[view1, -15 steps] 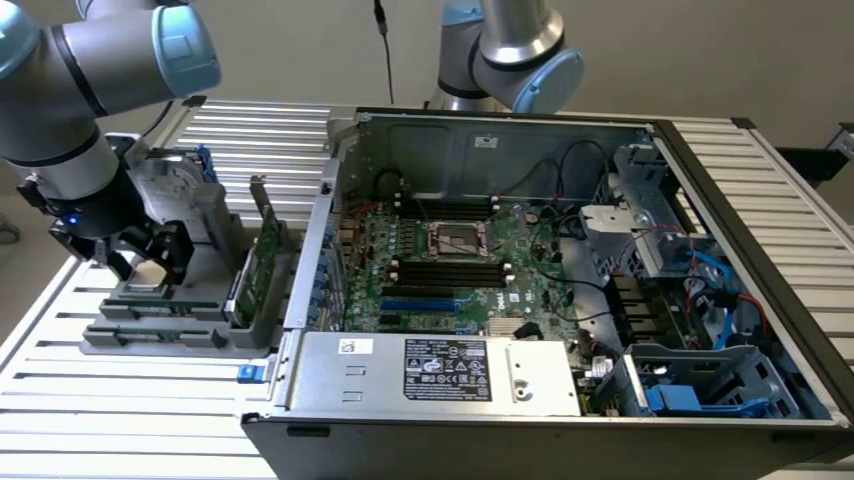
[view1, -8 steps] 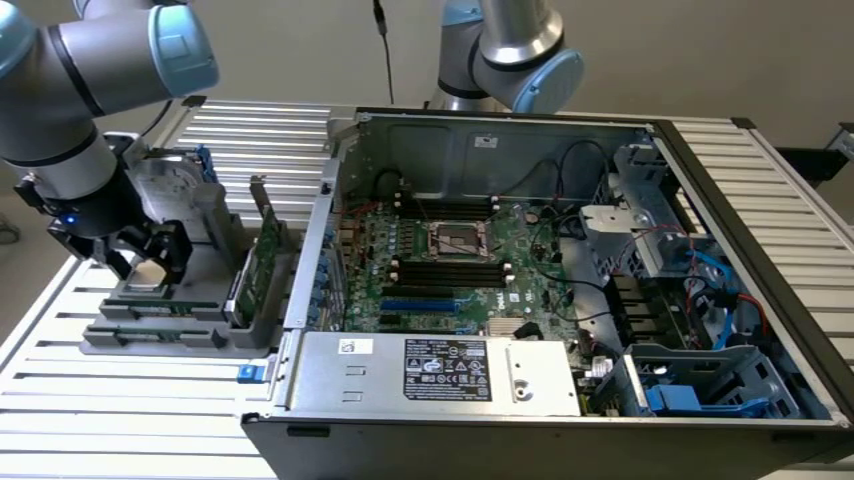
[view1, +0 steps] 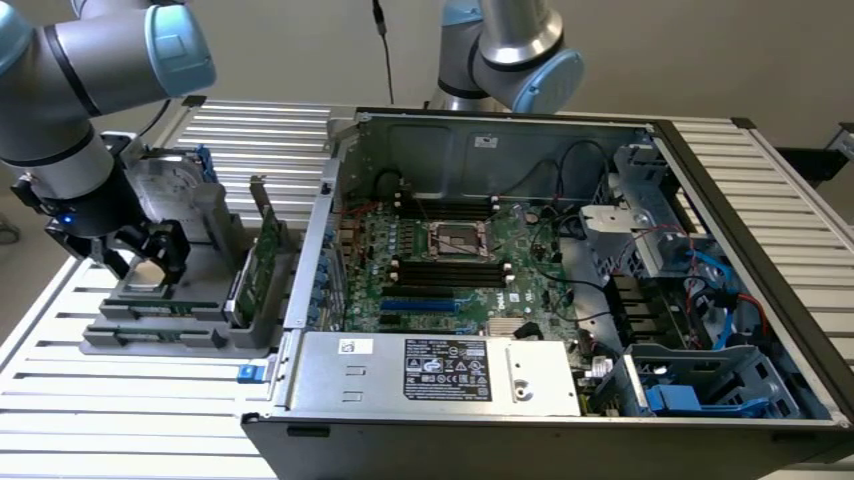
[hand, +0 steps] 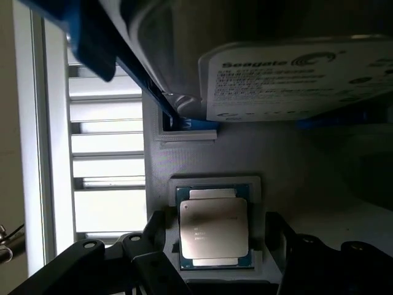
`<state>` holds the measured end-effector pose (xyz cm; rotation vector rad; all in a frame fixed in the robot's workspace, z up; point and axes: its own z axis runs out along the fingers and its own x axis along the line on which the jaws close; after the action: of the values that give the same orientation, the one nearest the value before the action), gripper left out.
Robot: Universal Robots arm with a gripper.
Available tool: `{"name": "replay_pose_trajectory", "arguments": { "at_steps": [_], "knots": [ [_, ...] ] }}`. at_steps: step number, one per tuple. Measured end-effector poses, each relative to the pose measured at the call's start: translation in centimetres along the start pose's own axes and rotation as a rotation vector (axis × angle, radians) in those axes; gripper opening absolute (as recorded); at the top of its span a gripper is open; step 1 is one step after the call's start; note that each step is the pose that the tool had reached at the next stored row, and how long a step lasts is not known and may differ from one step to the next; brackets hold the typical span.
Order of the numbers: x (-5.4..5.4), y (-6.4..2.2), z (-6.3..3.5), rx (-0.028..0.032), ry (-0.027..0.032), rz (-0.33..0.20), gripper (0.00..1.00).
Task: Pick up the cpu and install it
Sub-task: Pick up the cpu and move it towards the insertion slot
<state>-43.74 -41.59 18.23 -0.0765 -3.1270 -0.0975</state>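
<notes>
**Alignment over the chip.** In the exterior view we see the gripper (view1: 140, 255) hanging low over the grey holder (view1: 174, 335). The holder stands on the slatted table (view1: 120, 410), to the exterior view's left of the open computer case (view1: 481, 150).

The wrist view looks down between the fingers (hand: 153, 236). The jaws stand wide and hold nothing, with one finger on either side of the cpu (hand: 214, 226) and both clear of its edges. The cpu lies flat in a shallow square pocket of the holder, pale metal lid upward, not yet lifted. Near that pocket the Seagate hard drive (hand: 295, 80), with its blue rail (hand: 92, 37), stands in its own slot. The socket (view1: 457, 240) of the green motherboard (view1: 534, 280) lies well apart, inside the case.

We judge the step in hand to be the pick, at its alignment stage. To do it well, we would:

- **Centring:** keep the chip centred between the fingers so that both pads meet opposite edges together. An off-centre closure would likely push the chip against the pocket wall or tilt it.
- **Descent:** bring the fingers down squarely and grip the edges, not the lid.
- **Force:** close gently and evenly, since the chip looks thin and light.
- **Clearance:** mind the hard drive, which stands close by the wrist.
</notes>
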Motion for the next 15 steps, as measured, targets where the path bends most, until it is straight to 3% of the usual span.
{"name": "replay_pose_trajectory", "arguments": {
  "at_steps": [11, 14, 15],
  "knots": [
    [0.01, -0.01, 0.08, 0.0001, 0.0001, 0.0, 0.75],
    [0.01, -0.01, 0.08, 0.0, 0.0001, 0.0, 0.61],
    [0.01, -0.01, 0.08, 0.0, 0.0, 0.0, 0.61]
  ]
}}
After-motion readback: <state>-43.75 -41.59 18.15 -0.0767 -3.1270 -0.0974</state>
